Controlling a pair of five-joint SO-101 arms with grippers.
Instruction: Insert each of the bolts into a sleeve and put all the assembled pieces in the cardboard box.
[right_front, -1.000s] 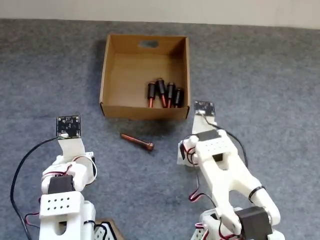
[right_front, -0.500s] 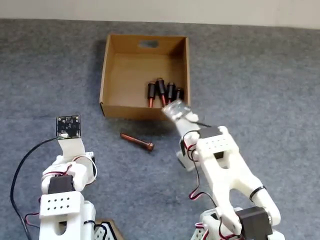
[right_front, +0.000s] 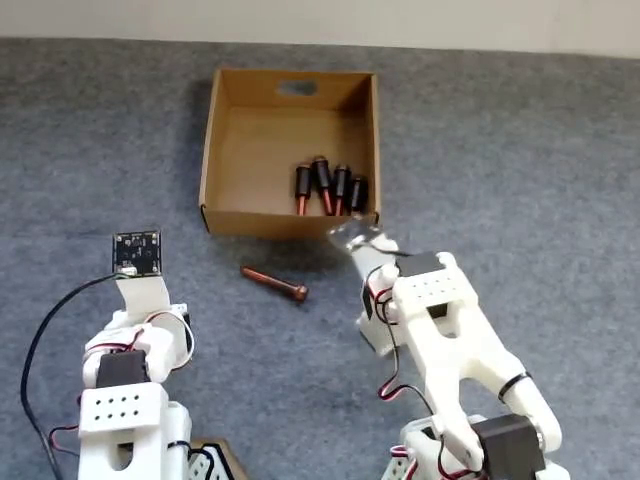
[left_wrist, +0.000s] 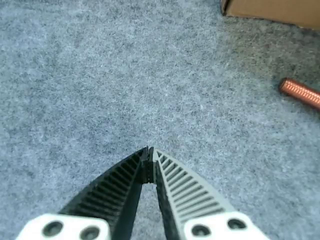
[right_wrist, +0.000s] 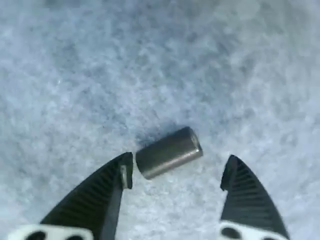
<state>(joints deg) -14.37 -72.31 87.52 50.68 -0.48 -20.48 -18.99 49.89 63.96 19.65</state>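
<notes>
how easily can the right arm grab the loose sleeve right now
Probably easily: the right tool is open, and the sleeve lies on its side on the carpet just at its mouth, with nothing in between.

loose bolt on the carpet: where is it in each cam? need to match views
High view: loose bolt on the carpet, just in front of the cardboard box.
Left wrist view: its threaded end cut by the frame edge, near the box corner.
Right wrist view: instead a dark sleeve by the open right gripper.
Shared landmark: the box's front wall.
</notes>
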